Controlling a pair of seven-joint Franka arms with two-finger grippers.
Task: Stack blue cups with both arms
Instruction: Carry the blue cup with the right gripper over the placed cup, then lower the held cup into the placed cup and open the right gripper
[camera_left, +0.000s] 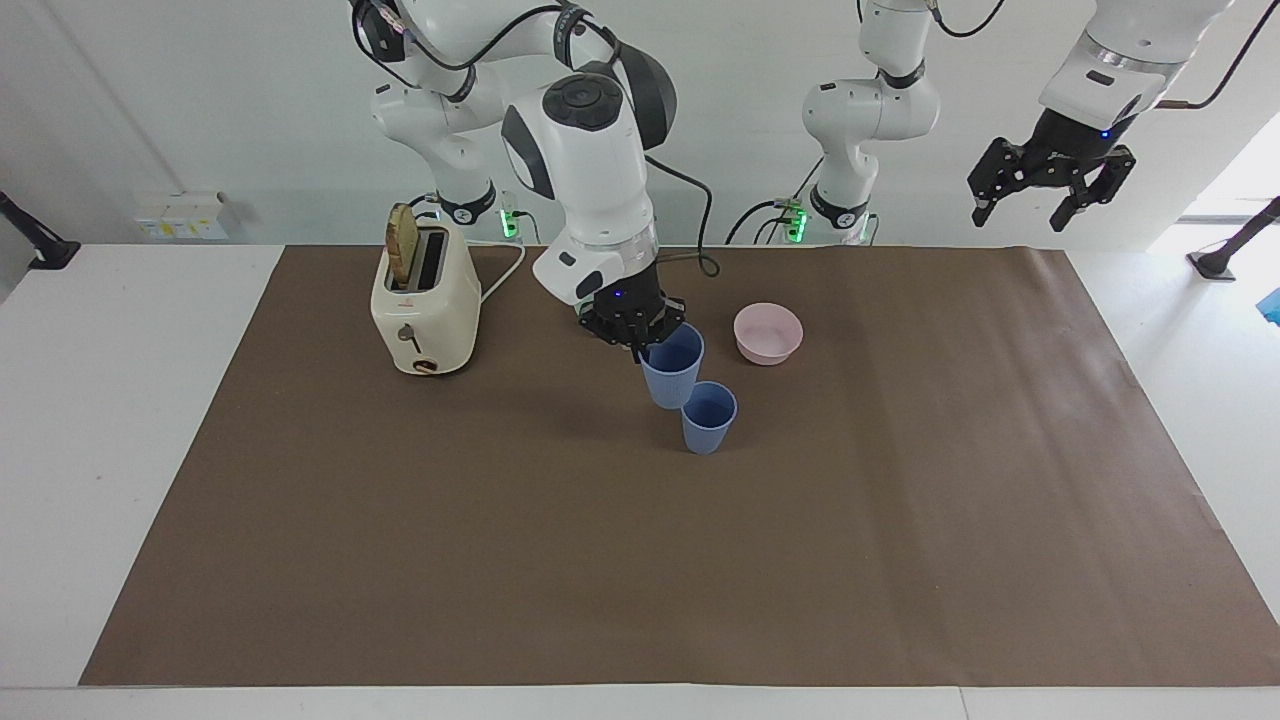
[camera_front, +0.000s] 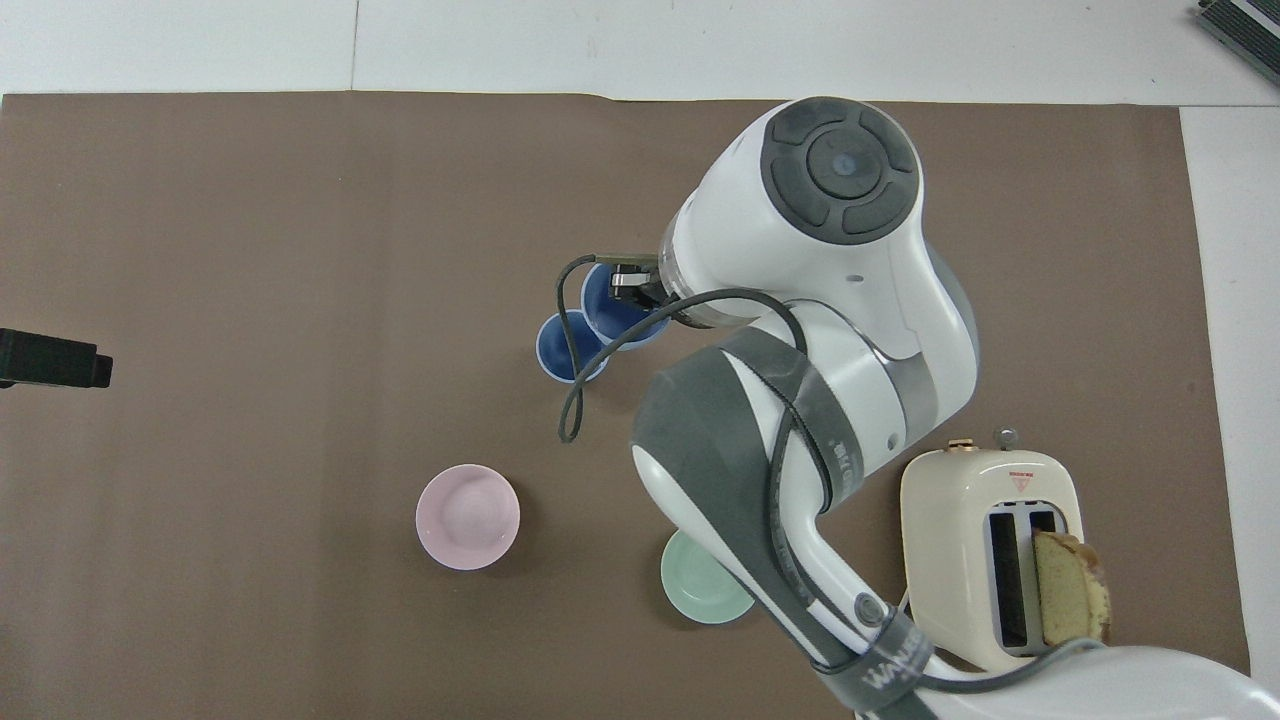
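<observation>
One blue cup (camera_left: 709, 420) stands upright on the brown mat (camera_left: 640, 560), near its middle. My right gripper (camera_left: 643, 342) is shut on the rim of the second blue cup (camera_left: 672, 370) and holds it off the mat, tilted a little. It is just beside the standing cup, toward the right arm's end. In the overhead view the held cup (camera_front: 612, 308) overlaps the rim of the standing cup (camera_front: 560, 352), with the right gripper (camera_front: 632, 284) on its rim. My left gripper (camera_left: 1048, 190) is open and empty, waiting high over the left arm's end of the table; its tip shows in the overhead view (camera_front: 50, 358).
A pink bowl (camera_left: 768, 333) sits nearer to the robots than the standing cup. A mint-green bowl (camera_front: 697, 598) is partly covered by the right arm. A cream toaster (camera_left: 425, 300) with a bread slice stands toward the right arm's end.
</observation>
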